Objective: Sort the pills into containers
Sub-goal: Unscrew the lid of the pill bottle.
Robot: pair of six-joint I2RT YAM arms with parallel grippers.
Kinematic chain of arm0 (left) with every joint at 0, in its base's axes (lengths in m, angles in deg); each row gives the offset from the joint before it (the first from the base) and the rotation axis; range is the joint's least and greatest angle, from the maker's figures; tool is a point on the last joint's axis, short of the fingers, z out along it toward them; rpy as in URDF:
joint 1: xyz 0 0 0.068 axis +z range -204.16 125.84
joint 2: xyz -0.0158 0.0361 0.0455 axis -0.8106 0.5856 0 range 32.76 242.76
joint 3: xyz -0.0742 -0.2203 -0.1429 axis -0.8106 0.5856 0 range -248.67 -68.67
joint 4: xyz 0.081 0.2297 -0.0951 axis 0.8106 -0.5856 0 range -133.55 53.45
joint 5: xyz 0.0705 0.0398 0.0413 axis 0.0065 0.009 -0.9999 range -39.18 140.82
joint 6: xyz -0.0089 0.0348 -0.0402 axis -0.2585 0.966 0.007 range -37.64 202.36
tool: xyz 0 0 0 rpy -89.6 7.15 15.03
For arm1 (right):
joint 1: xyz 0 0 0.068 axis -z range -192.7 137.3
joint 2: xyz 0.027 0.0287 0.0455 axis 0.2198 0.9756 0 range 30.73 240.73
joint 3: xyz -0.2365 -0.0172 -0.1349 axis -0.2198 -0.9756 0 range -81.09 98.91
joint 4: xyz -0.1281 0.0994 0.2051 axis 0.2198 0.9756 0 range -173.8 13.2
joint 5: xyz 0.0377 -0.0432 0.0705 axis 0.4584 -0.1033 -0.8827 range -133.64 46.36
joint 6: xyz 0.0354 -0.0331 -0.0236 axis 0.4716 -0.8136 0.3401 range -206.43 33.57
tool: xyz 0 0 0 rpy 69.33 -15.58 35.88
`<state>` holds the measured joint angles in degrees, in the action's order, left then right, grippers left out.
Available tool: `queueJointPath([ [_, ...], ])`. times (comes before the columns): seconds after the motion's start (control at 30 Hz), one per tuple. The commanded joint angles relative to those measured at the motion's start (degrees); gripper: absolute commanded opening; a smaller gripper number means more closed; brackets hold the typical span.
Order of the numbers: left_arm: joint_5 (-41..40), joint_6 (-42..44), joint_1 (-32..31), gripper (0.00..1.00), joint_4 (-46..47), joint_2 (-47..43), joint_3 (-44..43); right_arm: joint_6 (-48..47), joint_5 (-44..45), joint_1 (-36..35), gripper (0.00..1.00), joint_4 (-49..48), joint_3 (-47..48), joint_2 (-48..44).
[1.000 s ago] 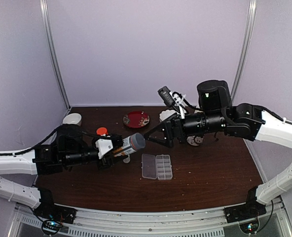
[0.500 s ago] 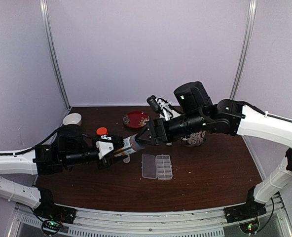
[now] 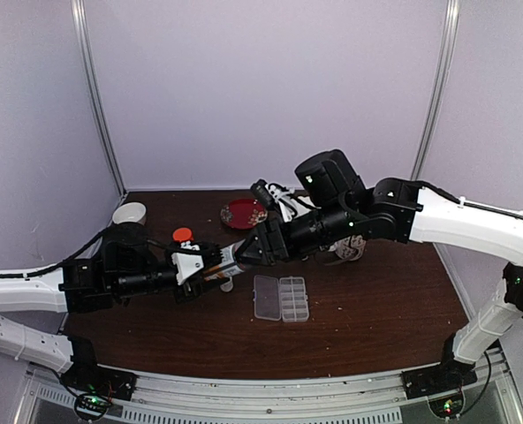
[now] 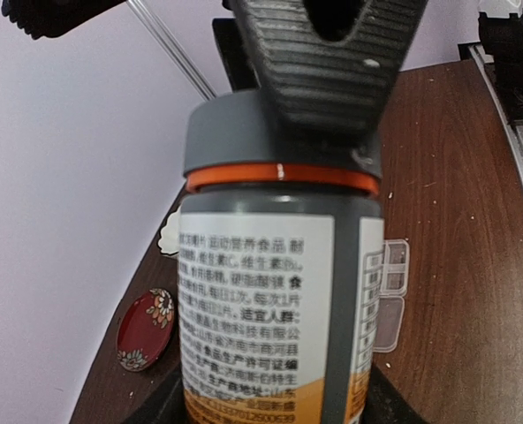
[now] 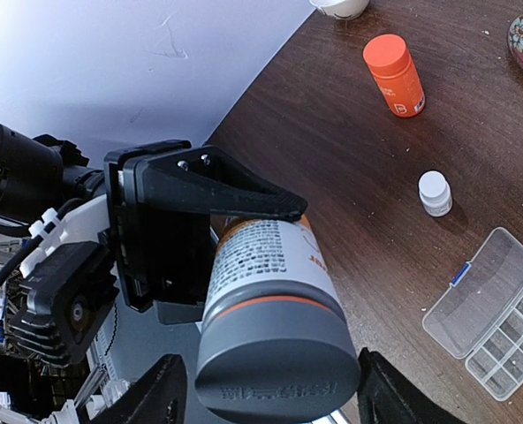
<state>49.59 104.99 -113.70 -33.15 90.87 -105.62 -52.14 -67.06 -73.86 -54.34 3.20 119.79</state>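
We see a large bottle [image 5: 270,291] with a grey cap, an orange ring beneath it, a white label in black print and an orange band low down. The left tool [image 3: 207,263] is black with a white piece. The right tool [image 3: 246,251] is black, its finger [image 4: 323,71] ribbed. The desk [image 3: 376,309] is dark brown with wood grain. On it we find a small orange bottle [image 5: 396,75], a small white bottle [image 5: 435,193], a clear pill box [image 5: 478,296] with a blue mark, a red plate [image 4: 145,329] patterned with flowers, and far left a white bowl [image 3: 129,213]. The walls [image 3: 261,88] are pale lilac.
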Motion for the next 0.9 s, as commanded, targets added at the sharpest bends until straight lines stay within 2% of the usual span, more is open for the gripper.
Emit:
queueJointPath([
  [0.0, 0.86, 0.14, 0.38, 0.22, 4.19, -0.71, -0.15, -0.35, -0.33, -0.38, 0.67, 0.55, 1.91, 0.74],
  [0.17, 1.1, -0.28, 0.36, 0.22, 4.23, -0.94, 0.02, -0.59, -0.21, -0.44, 0.58, 0.29, 1.91, 0.77],
  [0.3, 1.23, -0.44, 0.34, 0.21, 4.15, -1.07, 0.21, -2.74, -0.85, -0.44, 0.34, 0.6, 2.36, 1.14],
  [0.4, 3.45, -1.12, 0.4, 0.2, 3.78, -0.84, -0.06, -7.91, -1.2, -0.52, 0.31, 1.32, 3.26, 1.48],
  [0.47, 4.65, -1.88, 0.39, 0.2, 3.25, -0.44, -0.45, -15.52, -1.67, -1.14, 0.3, 1.28, 3.04, 1.38],
  [0.63, 6.05, -3.22, 0.35, 0.19, 4.11, -0.08, -0.3, -47.07, -2.85, -2.41, 0.29, 2.48, 1.68, 0.51],
  [0.77, 7.27, -4.42, 0.33, 0.19, 4.24, -0.5, -0.07, -62.74, -2.57, -2.28, 0.25, -1.54, -0.42, -1.27],
  [0.87, 9.17, -5.8, 0.39, 0.19, 4.17, -0.25, 0.02, -77.94, -5.35, -2.19, 0.22, -2.08, -1.69, -2.11],
])
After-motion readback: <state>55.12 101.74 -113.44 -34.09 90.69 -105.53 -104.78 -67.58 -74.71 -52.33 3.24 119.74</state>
